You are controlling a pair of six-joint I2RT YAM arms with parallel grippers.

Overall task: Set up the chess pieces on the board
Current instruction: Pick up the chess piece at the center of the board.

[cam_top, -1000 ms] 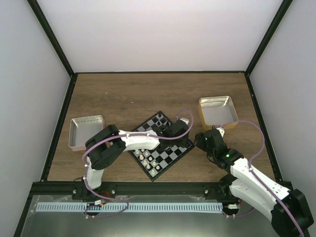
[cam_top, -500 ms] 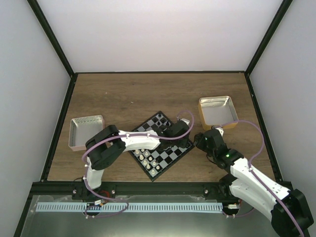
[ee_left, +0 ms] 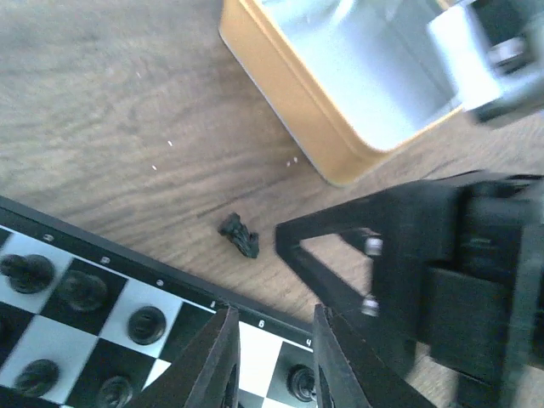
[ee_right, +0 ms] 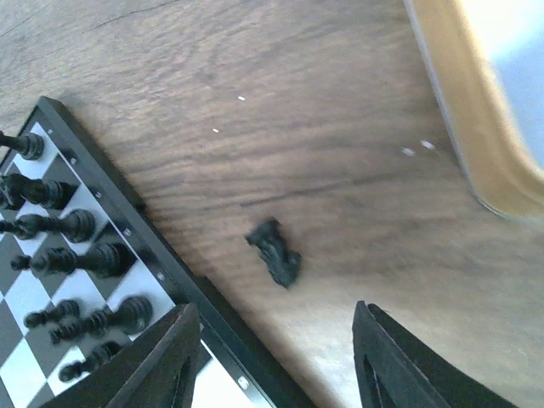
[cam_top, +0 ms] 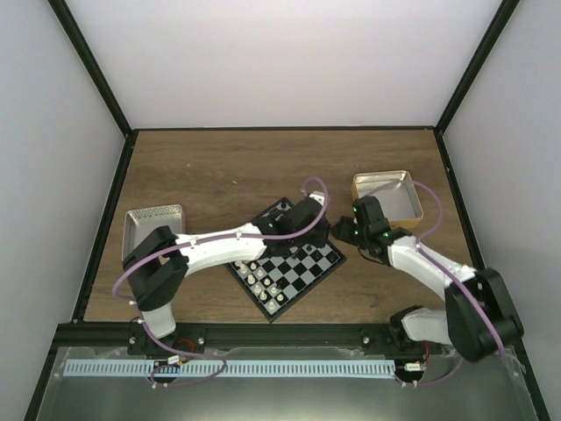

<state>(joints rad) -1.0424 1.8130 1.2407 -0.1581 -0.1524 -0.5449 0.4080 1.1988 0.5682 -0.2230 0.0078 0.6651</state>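
Note:
The board (cam_top: pixel 299 275) lies mid-table, with black chess pieces (ee_right: pixel 78 224) along its far-right side and white ones (cam_top: pixel 258 279) along its near-left side. One black piece (ee_right: pixel 274 253) lies toppled on the wood just off the board's rim, also seen in the left wrist view as the black piece (ee_left: pixel 239 235). My right gripper (ee_right: pixel 276 357) is open and hovers just short of that fallen piece. The left gripper (ee_left: pixel 274 361) is open by a narrow gap and empty. It hangs over a white square at the board's edge (ee_left: pixel 170 285), next to a standing black piece (ee_left: pixel 298 382).
A tan-rimmed metal tray (cam_top: pixel 387 197) stands just beyond the right gripper (cam_top: pixel 347 231). A pink-rimmed tray (cam_top: pixel 149 230) is at the left. The two grippers are close together at the board's right corner, the left gripper (cam_top: pixel 316 235) beside the right one.
My right arm has swung left and away toward the board's right corner, its jaws narrowing. The left arm has moved slightly left and away and its jaws have parted slightly.

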